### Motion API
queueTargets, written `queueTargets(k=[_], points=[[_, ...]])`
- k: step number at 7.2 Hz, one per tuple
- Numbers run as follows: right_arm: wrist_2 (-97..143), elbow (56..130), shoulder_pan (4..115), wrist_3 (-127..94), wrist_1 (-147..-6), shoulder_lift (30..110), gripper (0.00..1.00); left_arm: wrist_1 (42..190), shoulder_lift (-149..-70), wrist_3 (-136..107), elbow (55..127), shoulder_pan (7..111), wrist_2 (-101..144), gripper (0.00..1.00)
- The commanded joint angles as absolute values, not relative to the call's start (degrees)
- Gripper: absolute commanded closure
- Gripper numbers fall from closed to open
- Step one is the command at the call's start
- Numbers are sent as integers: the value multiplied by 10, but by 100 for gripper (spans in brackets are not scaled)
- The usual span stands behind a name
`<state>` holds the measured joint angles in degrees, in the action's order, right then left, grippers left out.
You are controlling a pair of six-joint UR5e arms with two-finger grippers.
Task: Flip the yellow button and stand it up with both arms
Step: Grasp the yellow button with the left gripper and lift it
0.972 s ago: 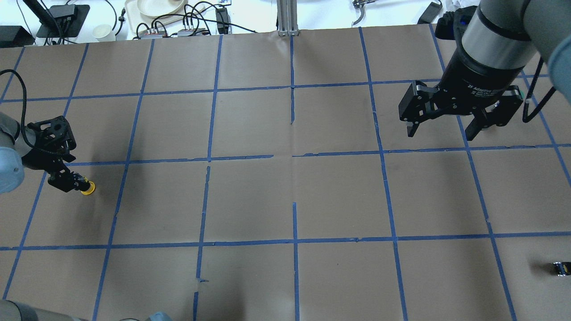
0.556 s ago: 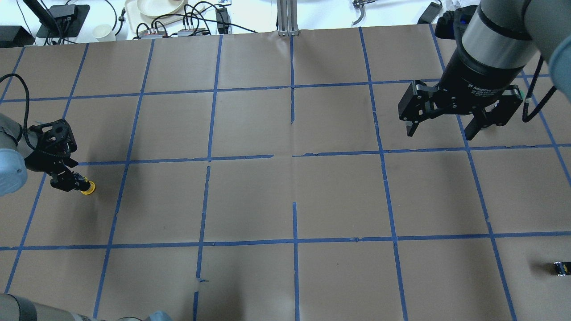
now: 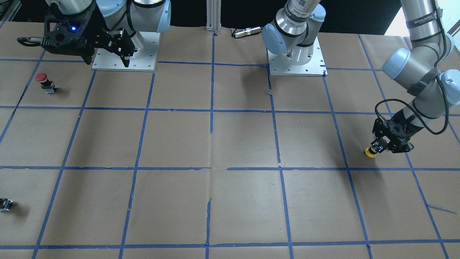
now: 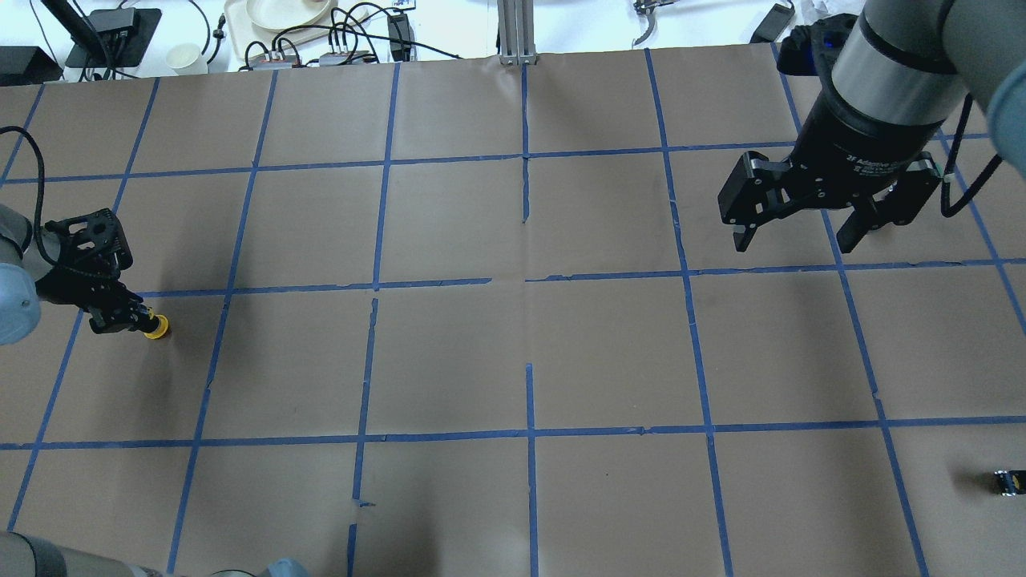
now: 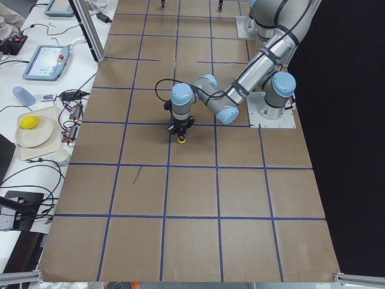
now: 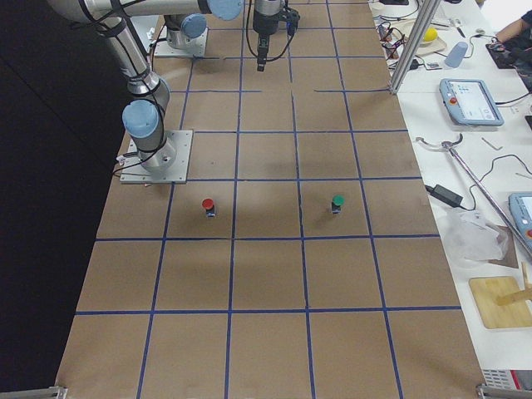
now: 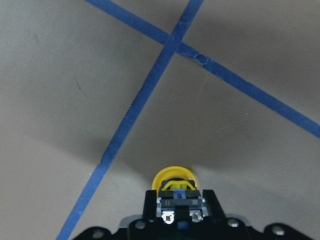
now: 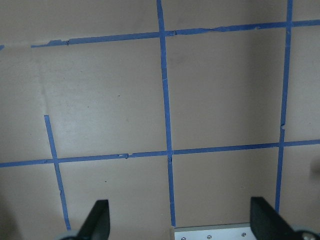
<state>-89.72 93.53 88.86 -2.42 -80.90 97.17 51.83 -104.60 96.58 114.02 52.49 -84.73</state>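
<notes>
We judge the yellow button (image 4: pixel 157 326) light and rigid, its rounded cap slick, so the squarer black body is the surer hold. Our left claw (image 4: pixel 138 323) is clamped on that body, cap jutting out. Our right claw (image 4: pixel 795 239) hangs spread, well apart from the button.

You can read no lettering on the black body of the right gripper (image 4: pixel 795 239). On the left arm (image 3: pixel 409 66), a grey band (image 3: pixel 424 16) carries a word that looks like "WANJEED", though it is small. A square code label (image 3: pixel 301 3) on the same arm's lower tube is unreadable.
</notes>
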Motion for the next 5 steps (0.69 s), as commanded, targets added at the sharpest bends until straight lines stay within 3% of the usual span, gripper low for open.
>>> queueTargets(k=[1,4,5], points=[[-898,935,889,-30,-809,972,0,575,-1043,959,1143,526,-680,97],[-880,933,872,-33,-812,969,0,699,-1054,916,1189,556,-398,97],[-811,929,847,-52,-813,969,0,720,-1056,894,1210,612,-292,96]])
